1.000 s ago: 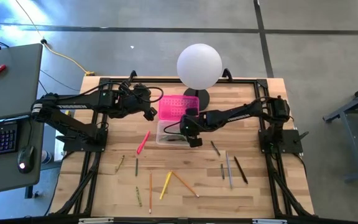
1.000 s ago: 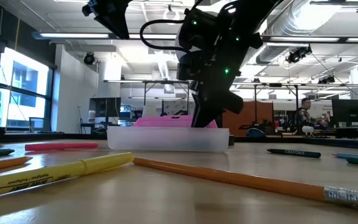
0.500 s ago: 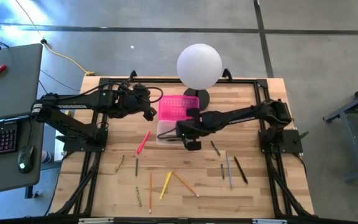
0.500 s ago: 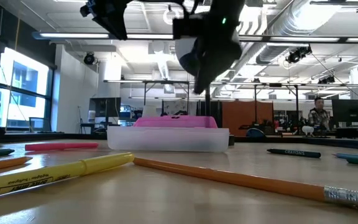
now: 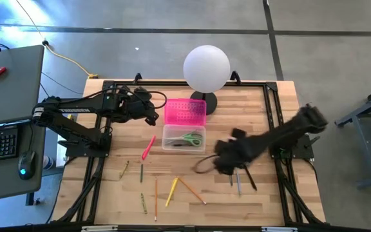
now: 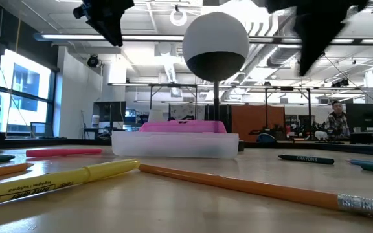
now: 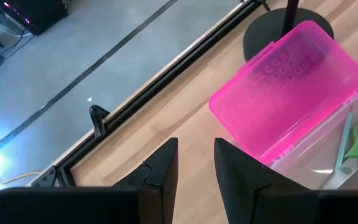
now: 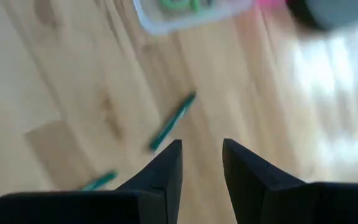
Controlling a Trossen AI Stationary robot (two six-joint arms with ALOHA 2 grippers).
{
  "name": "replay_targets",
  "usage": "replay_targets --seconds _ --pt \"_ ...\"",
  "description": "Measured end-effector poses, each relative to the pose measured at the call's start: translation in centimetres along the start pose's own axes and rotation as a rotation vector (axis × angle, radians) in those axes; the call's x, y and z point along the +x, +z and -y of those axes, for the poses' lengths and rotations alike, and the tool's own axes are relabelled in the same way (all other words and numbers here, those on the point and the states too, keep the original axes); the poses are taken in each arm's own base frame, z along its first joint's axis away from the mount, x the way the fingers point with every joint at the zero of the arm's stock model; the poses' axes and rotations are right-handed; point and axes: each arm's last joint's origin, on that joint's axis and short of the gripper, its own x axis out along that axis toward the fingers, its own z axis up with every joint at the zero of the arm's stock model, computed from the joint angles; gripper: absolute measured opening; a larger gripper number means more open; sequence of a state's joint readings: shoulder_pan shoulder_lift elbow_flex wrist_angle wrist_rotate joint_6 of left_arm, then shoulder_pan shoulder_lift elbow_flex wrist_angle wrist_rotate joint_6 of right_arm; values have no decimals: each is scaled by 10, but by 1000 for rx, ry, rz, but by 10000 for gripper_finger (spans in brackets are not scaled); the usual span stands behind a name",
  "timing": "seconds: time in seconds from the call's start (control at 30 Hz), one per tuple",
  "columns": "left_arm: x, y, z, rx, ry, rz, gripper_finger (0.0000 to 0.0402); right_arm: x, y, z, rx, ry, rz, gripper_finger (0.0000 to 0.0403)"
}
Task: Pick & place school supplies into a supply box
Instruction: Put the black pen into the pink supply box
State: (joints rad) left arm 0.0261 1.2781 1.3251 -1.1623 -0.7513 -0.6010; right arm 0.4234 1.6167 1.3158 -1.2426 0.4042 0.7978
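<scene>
- Near edge of table (image 5: 263, 103): yellow marker (image 5: 171, 191) and orange pencil (image 5: 191, 191) lie loose.
- Right gripper (image 5: 226, 162) hangs over green pencils (image 5: 230, 177), fingers parted narrow, holding nothing.
- Mid: pencil case (image 5: 183, 138) w/ lid (image 5: 185, 112) open, scissors (image 5: 190, 137) inside.
- Far left: left gripper (image 5: 152, 113) beside lid, narrow gap, empty.

Supply box (image 5: 183, 138) mid-tabletop (image 5: 263, 200), scissors (image 5: 190, 137) in it, lamp (image 5: 206, 66) behind, pencils (image 5: 172, 191) in front, my right hand (image 5: 227, 159) right of it.
</scene>
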Motion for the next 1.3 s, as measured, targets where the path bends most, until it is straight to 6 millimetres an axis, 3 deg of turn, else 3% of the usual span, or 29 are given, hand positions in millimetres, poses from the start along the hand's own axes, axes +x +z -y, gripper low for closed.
replay_targets --seconds 0.13,0.27,0.43,0.7,0.93,1.3 --pt "0 0 0 -26 13 11 134 0 -56 -5 167 83 65 94" --pt "0 1 0 -66 16 21 134 24 -106 -23 347 248 130 94" --pt "0 1 0 -96 16 23 134 46 -143 -31 379 302 71 94" --pt "0 4 2 -140 2 43 134 39 -150 -18 367 141 29 94" --pt "0 5 2 -155 -6 53 134 58 -156 -22 446 225 -30 94" --pt "0 5 2 -149 -7 50 134 65 -152 -15 470 175 14 94"
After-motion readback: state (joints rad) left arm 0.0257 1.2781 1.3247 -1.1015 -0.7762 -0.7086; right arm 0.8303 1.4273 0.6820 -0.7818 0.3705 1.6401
